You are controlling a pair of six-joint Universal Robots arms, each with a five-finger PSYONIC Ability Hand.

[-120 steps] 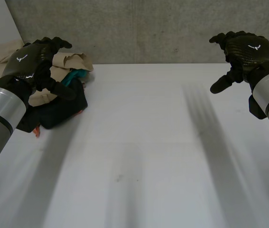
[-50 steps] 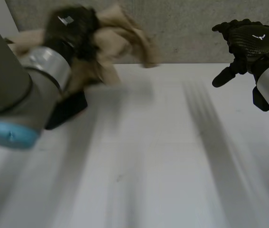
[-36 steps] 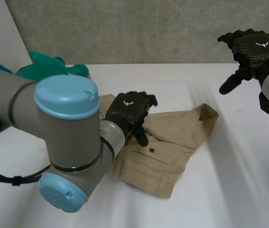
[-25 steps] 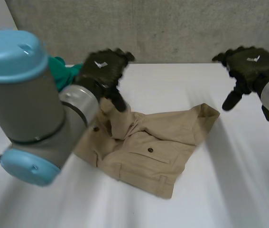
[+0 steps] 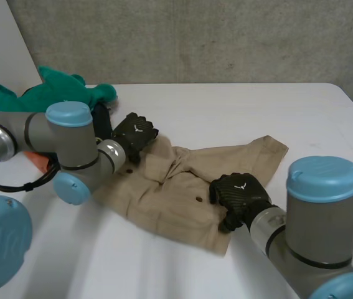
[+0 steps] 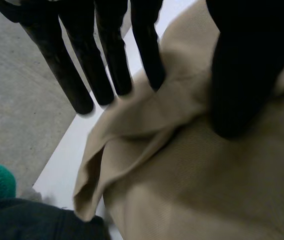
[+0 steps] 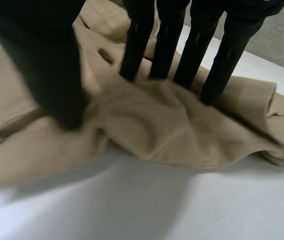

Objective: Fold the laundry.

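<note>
left hand [image 5: 134, 132]: positioned on the far left corner of the tan shorts [image 5: 188, 187], next to the clothes pile. its fingers [image 6: 109, 65] run straight behind a raised fold of the cloth. the thumb [image 6: 242, 75] bears on the front of that fold, so the fold is pinched between them.

right hand [image 5: 238, 194]: positioned on the near edge of the shorts, close to the pocket button [image 5: 198, 200]. its fingers [image 7: 164, 45] stand straight on the cloth and the thumb [image 7: 46, 65] presses opposite them. a bunched ridge of fabric is nipped in between.

the shorts lie spread and rumpled on the white table [image 5: 238, 112], roughly mid-table, between the two arms. a green garment [image 5: 61, 87] and a dark garment [image 5: 103, 118] sit heaped at the far left of the table, just beside the shorts. a concrete wall [image 5: 195, 37] stands behind the table.
</note>
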